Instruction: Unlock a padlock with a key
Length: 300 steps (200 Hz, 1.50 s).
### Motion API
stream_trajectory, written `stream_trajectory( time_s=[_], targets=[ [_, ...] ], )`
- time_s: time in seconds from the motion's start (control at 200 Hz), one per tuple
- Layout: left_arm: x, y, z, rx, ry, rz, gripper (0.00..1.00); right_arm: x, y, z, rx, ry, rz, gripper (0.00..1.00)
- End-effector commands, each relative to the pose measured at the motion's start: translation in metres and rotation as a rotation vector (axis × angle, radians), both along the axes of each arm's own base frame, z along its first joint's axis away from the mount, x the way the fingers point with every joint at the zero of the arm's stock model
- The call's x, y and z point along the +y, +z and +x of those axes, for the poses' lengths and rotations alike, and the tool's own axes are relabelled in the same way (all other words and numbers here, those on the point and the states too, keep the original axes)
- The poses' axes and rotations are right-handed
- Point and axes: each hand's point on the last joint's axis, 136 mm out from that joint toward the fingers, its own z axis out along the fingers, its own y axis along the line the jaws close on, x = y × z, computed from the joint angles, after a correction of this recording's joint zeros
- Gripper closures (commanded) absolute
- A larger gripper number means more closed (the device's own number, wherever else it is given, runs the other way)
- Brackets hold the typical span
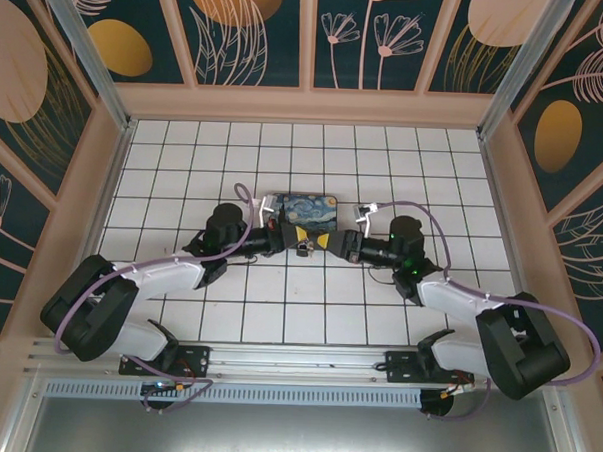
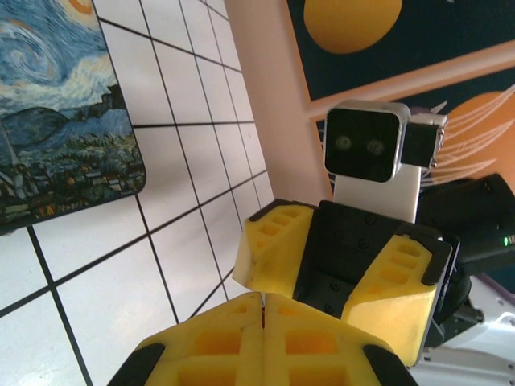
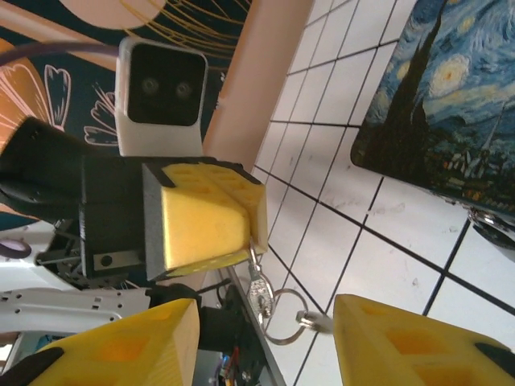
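My left gripper (image 3: 256,238) is shut on the thin shaft of the key (image 3: 260,288). The key's silvery head hangs below the yellow pads, with a wire ring (image 3: 286,334) looped through it. My right gripper (image 3: 265,322) is open, its fingers standing either side of the hanging key and ring without touching the key. In the top view the left gripper (image 1: 284,240) and the right gripper (image 1: 323,244) meet tip to tip mid-floor. A dark shiny object (image 3: 492,225) lies on the tiles at the frame's edge, perhaps the padlock; I cannot tell.
The blue-and-yellow swirl-painted box (image 1: 300,211) lies flat on the white tiled floor (image 1: 298,306) just behind the two grippers. Pink walls with dark flower panels close in the left, right and back sides.
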Motion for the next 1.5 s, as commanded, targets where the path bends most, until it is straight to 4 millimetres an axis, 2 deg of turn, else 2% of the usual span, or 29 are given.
stream_trajectory(
  time_s=[0.0, 0.18, 0.265, 0.676, 1.136, 1.496],
  targets=[
    [0.004, 0.010, 0.008, -0.014, 0.060, -0.067, 0.99, -0.003, 0.014, 0.009, 0.015, -0.078, 0.086, 0.56],
    [0.007, 0.013, 0.013, 0.004, 0.103, -0.112, 0.99, 0.006, 0.016, 0.016, 0.034, -0.109, 0.134, 0.63],
    [0.008, 0.016, 0.013, 0.010, 0.114, -0.143, 1.00, 0.016, 0.015, 0.011, 0.048, -0.084, 0.153, 0.65],
    [0.016, 0.015, 0.014, 0.019, 0.162, -0.167, 1.00, 0.032, 0.016, 0.008, 0.066, -0.053, 0.200, 0.77],
    [0.016, 0.018, 0.014, 0.023, 0.167, -0.209, 1.00, 0.042, 0.019, 0.004, 0.079, -0.034, 0.238, 0.79],
    [0.016, 0.017, 0.011, 0.024, 0.150, -0.211, 1.00, 0.041, 0.021, 0.009, 0.085, -0.048, 0.267, 0.81]
  ],
)
